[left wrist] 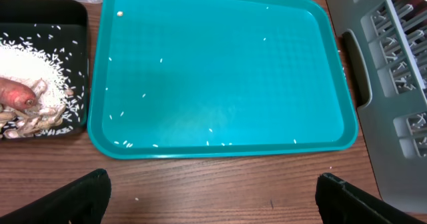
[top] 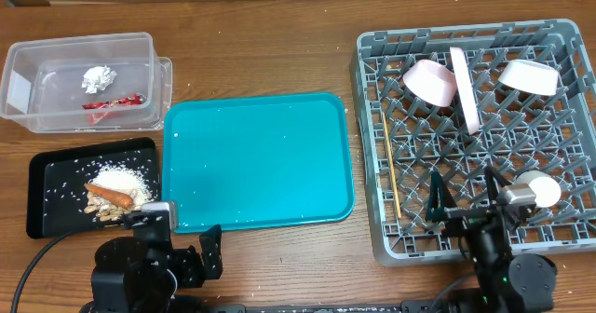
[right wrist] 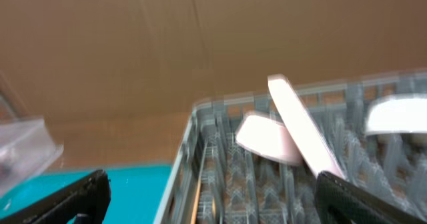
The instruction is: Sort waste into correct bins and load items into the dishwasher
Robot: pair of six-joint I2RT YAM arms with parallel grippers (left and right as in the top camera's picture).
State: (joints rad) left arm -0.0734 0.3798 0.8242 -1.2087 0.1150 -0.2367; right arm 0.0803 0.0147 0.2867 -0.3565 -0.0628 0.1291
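Note:
The grey dish rack (top: 368, 80) at the right holds two pinkish bowls (top: 428, 80) (top: 529, 75), an upright white plate (top: 464, 88) and light-wood chopsticks (top: 392, 175). The clear tub (top: 56, 47) at the far left holds the white paper ball (top: 97, 76) and red wrapper (top: 114, 102). The black tray (top: 42, 178) holds rice (top: 121, 179), nuts (top: 110, 210) and the orange carrot (top: 110, 195). My left gripper (left wrist: 213, 194) is open and empty over bare wood in front of the teal tray. My right gripper (right wrist: 213, 194) is open and empty at the rack's front edge.
A large teal serving tray (top: 259, 159) lies between the black tray and the rack, with a few stray rice grains on it. A few grains also lie on the wood nearby. Both arm bases sit at the table's front edge.

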